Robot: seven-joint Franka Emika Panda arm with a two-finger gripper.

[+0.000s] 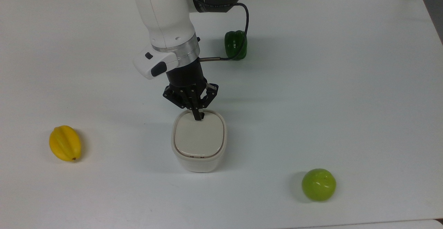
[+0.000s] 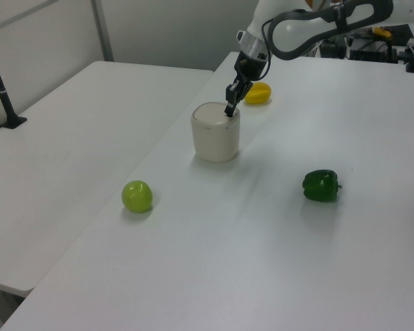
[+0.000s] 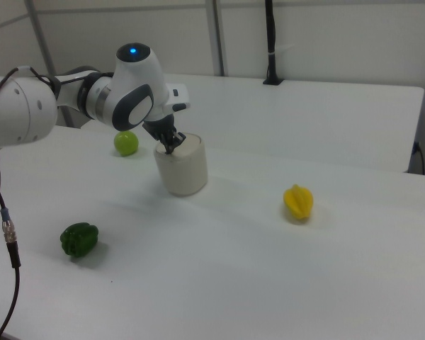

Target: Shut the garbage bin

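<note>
My arm [image 1: 162,10] has glossy white rounded shells with dark grey to black joint sections. A brushed silver ring [image 1: 180,49] sits at the wrist, and below it a white side housing carries two black buttons [image 1: 157,70]. Beneath comes a black cylinder, then the black linkage gripper [image 1: 198,117] with small pale screw heads. A black cable [image 1: 246,17] loops from the upper arm to a metal plug at the wrist. In the right view a blue light [image 3: 133,49] glows on one joint cap.
</note>
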